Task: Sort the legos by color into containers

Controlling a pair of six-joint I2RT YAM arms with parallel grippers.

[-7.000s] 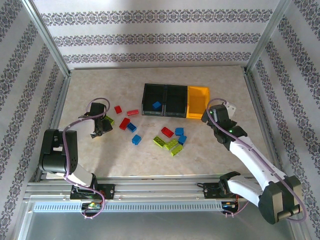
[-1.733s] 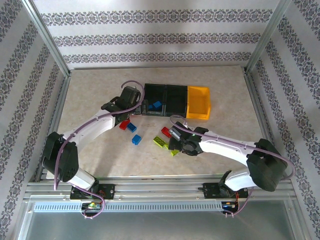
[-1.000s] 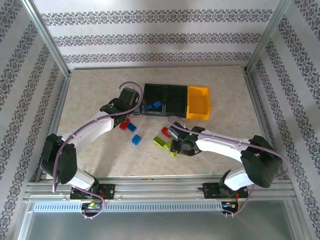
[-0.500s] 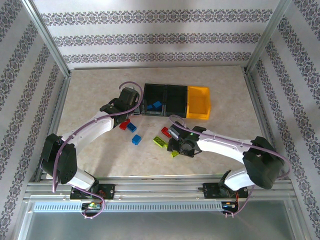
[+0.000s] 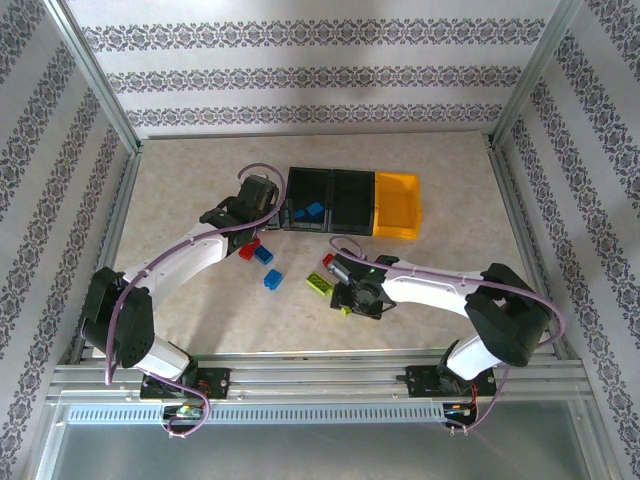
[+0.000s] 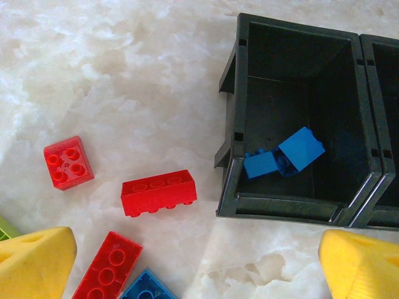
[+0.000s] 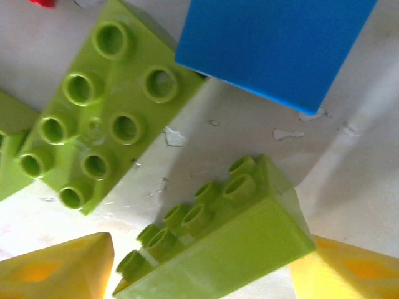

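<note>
My left gripper [image 6: 196, 277] hangs open over the table just in front of the left black container [image 6: 229, 156], which holds two blue legos [image 6: 283, 156]. Below it lie three red legos [image 6: 158, 192] and a blue one [image 6: 144, 286]. In the top view the left gripper [image 5: 262, 215] is at that container's near left corner. My right gripper [image 5: 351, 297] is down among the lime green legos. A lime green lego [image 7: 218, 249] lies on its side between its yellow fingertips [image 7: 56, 268], which are part open around it. A flat green lego [image 7: 106, 106] and a blue one [image 7: 274, 43] lie just beyond.
The middle black container [image 5: 352, 200] and the yellow-orange container [image 5: 396, 203] stand in a row to the right of the left one. Loose blue legos [image 5: 272, 279] and a green one [image 5: 320, 285] lie between the arms. Metal frame posts edge the table.
The right gripper has moved well left and down onto the green legos. The left arm has moved to the right and risen.
</note>
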